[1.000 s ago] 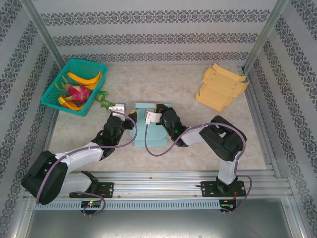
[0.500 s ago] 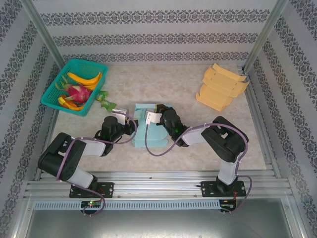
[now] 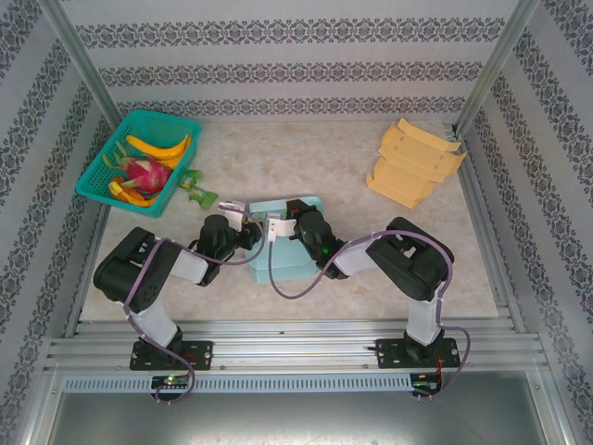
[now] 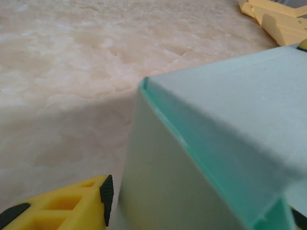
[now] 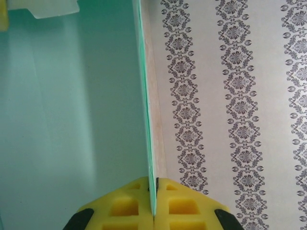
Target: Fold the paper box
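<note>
Centre of the top view: teal paper box (image 3: 301, 262), light, thin-walled, easily creased; best taken by a panel edge. Right gripper (image 5: 154, 191) pinched tight on 1 upright wall. Left gripper (image 3: 246, 232) against the box's left side, jaws open, whether closing impossible to tell. No readable writing.

Left wrist view: the paper box (image 4: 216, 143) looms blurred, cropped by the right and bottom edges. One yellow finger (image 4: 62, 208) of the left claw (image 3: 248, 232) is cut off below; that claw is not gripping the box; whether it is closing is unclear.
</note>
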`<control>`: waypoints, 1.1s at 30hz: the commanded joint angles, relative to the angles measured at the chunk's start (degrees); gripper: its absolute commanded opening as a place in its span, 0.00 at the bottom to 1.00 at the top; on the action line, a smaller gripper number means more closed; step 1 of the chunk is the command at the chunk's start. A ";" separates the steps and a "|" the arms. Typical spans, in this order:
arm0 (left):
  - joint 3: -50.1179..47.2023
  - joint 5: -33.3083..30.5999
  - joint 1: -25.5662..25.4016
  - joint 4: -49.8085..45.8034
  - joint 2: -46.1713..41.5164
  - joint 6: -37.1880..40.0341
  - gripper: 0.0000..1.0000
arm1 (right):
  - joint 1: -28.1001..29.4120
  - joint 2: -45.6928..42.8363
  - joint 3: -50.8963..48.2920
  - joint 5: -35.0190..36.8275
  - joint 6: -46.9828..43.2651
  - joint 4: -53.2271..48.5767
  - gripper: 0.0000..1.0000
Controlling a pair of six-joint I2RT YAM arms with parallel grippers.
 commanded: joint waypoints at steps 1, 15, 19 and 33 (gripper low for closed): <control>2.12 -7.99 -2.93 3.28 1.48 1.79 0.45 | 0.23 2.04 0.02 1.35 1.00 -4.06 0.00; 5.63 -35.65 -6.58 -11.21 3.87 -4.15 0.00 | -0.12 2.30 1.10 4.69 1.17 -4.16 0.00; 8.99 -47.38 -9.17 -16.53 5.02 -5.31 0.00 | -0.27 2.30 1.27 5.64 1.50 -4.12 0.00; 11.23 -42.14 -9.89 -18.10 6.93 -6.80 0.30 | -0.71 1.25 1.51 5.18 4.75 -5.33 0.00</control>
